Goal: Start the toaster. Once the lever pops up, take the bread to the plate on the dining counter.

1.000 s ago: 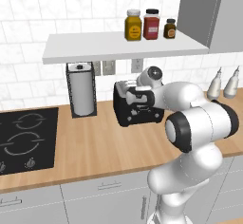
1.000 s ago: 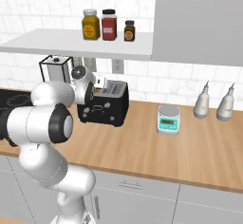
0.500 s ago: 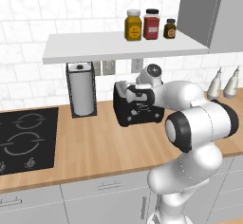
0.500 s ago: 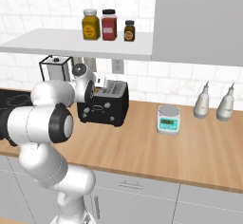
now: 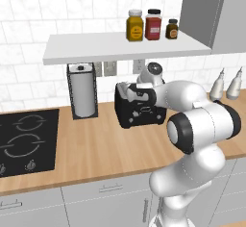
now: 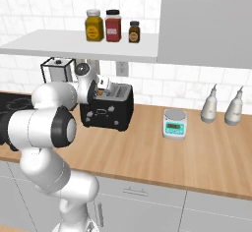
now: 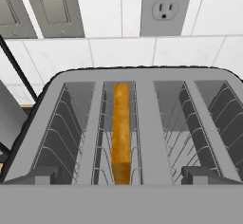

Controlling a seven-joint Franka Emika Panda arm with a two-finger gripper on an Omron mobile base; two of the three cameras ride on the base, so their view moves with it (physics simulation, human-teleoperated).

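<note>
The black toaster (image 5: 139,116) (image 6: 106,115) stands on the wood counter against the tiled wall. Seen from above, its grey top (image 7: 143,123) has four slots. The bread (image 7: 121,123) stands edge-up in the second slot from the left, golden-brown crust showing. My gripper (image 5: 137,94) (image 6: 101,94) (image 7: 121,175) hovers just over the toaster's top, open. One fingertip (image 7: 45,175) sits to each side of the bread's slot, apart from the slice. The plate and the dining counter are out of view.
A chrome paper-towel holder (image 5: 82,92) (image 6: 58,71) stands left of the toaster, with the black cooktop (image 5: 24,139) beyond it. A shelf (image 5: 120,48) with three jars hangs low overhead. A scale (image 6: 174,124) and two bottles (image 6: 224,109) stand to the right. A wall outlet (image 7: 166,7) is behind.
Almost nothing has moved. The hand stays over the toaster's top, shifted only very slightly, and the bread sits in its slot as before.
</note>
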